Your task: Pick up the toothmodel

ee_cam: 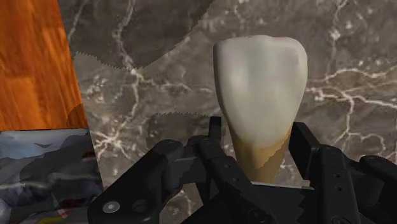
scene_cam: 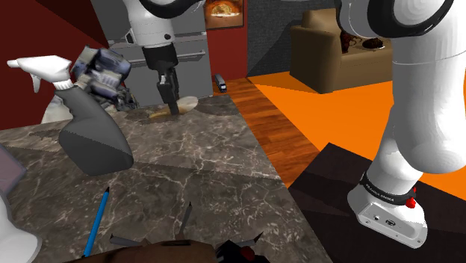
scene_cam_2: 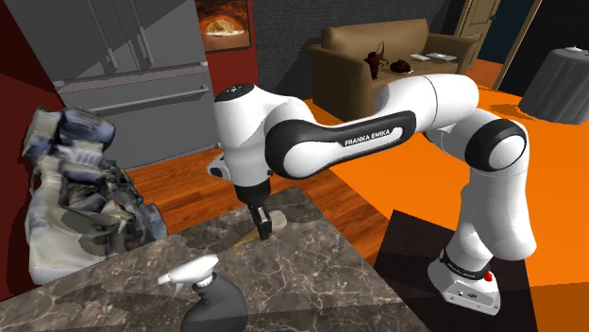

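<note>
The tooth model (ee_cam: 257,83) is a cream-white crown on a tan root, lying near the far edge of the dark marble counter (scene_cam: 194,172). My black gripper (ee_cam: 257,137) points down at it, and its two fingers stand open on either side of the tan root. From the shoulder view the gripper (scene_cam: 172,107) stands upright over the pale tooth (scene_cam: 185,103), which appears to rest on the counter. In the second exterior view the tooth (scene_cam_2: 274,223) sticks out beside the gripper (scene_cam_2: 261,229).
A grey spray bottle (scene_cam: 93,138) with a white trigger head stands mid-counter. A crumpled blue-grey bundle (scene_cam: 104,75) lies some distance from the gripper. A blue pencil (scene_cam: 97,220) and dark small items lie near the front. The counter edge drops to wooden floor (scene_cam: 269,127).
</note>
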